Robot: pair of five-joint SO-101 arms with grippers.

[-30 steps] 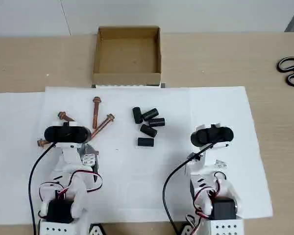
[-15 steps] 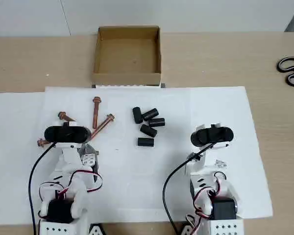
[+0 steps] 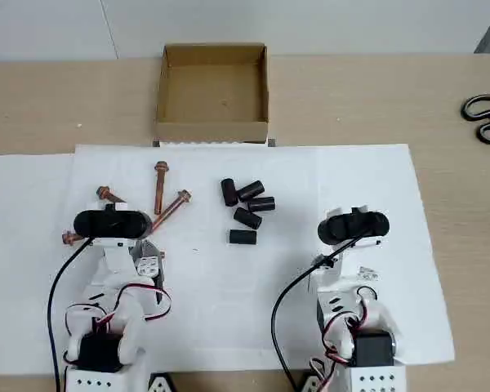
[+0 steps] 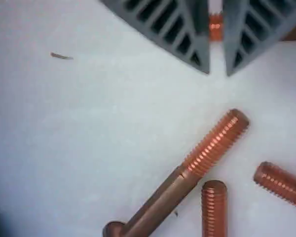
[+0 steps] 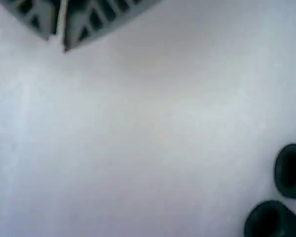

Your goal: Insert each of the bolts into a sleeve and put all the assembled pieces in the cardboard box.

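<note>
Left gripper (image 4: 217, 69): jaws drawn almost together, a thin slit between them, nothing clamped. It is low over the white paper sheet (image 3: 229, 310). A short piece of copper bolt (image 4: 215, 25) shows through the slit behind the fingers; cannot tell if it touches them.

Three more bolt ends lie loose on the paper near that gripper, all apart from it.

Right gripper (image 5: 59, 42): jaws likewise nearly together, holding nothing, over bare paper. Two black sleeves (image 5: 290, 170) lie well off from it.

High view: four bolts (image 3: 160, 186) scattered on the left part of the sheet, one partly under the left arm. Five sleeves (image 3: 247, 217) clustered mid-sheet, none fitted with a bolt.

Cardboard box (image 3: 212, 131) sits on the table (image 3: 65, 98) just beyond the sheet's far edge. Scissors (image 3: 486, 118) at the far right edge
</note>
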